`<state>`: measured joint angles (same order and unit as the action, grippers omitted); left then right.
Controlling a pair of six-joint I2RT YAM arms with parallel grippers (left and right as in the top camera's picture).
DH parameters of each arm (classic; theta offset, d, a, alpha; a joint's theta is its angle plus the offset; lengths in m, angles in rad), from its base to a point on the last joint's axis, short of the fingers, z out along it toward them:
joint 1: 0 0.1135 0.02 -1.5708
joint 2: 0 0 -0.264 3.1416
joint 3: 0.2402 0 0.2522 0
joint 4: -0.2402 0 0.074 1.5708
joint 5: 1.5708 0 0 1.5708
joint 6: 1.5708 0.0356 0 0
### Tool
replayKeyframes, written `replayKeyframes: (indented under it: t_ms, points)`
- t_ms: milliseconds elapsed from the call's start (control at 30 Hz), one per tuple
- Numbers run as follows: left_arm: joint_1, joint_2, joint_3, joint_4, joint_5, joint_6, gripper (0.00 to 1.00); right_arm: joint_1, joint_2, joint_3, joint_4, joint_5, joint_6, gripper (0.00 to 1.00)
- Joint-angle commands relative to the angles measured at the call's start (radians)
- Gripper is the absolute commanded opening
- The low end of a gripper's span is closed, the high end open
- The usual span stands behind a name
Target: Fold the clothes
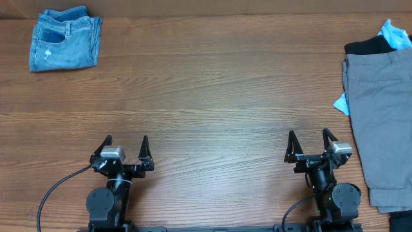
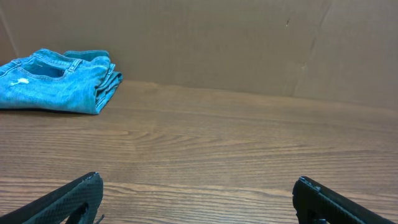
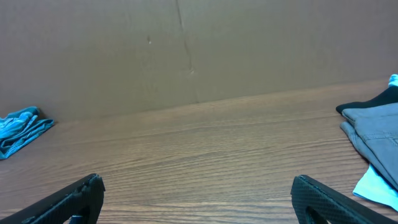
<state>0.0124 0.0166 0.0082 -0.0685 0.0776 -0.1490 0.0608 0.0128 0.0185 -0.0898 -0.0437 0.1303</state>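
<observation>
Both sets are spread wide and holding nothing: left fingers and right fingers just hover well above bare counter. The grey shorts lie just off the outer side of the right fingers and stretch ahead of them. The far end of the shorts overlaps a black garment and some light-blue cloth. That pile is what worries me. Pinch too deep near the waistband and you'd probably drag two or three layers at once. I think the shorts run past the edge of the overhead view, so one leg could snag or slide off, but it's hard to tell. The folded denim shorts are well apart, far ahead and outward of the left fingers. They look done.
</observation>
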Motion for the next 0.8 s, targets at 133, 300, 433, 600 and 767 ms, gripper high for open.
replayKeyframes:
  t_ms: [133, 300, 433, 600, 767]
  points:
    - [-0.006, -0.012, -0.003, -0.003, -0.01, 0.022, 1.0, 0.006, -0.01, -0.01, 0.006, 0.013, -0.004, 1.0]
    - [-0.006, -0.012, -0.003, -0.003, -0.01, 0.022, 1.0, 0.006, -0.01, -0.01, 0.006, 0.013, -0.004, 1.0]
    - [-0.006, -0.012, -0.003, -0.003, -0.01, 0.022, 1.0, 0.006, -0.01, -0.01, 0.006, 0.013, -0.004, 1.0]
    - [-0.006, -0.012, -0.003, -0.003, -0.01, 0.022, 1.0, 0.006, -0.01, -0.01, 0.006, 0.013, -0.004, 1.0]
    - [-0.006, -0.012, -0.003, -0.003, -0.01, 0.022, 1.0, 0.006, -0.01, -0.01, 0.013, 0.034, -0.005, 1.0]
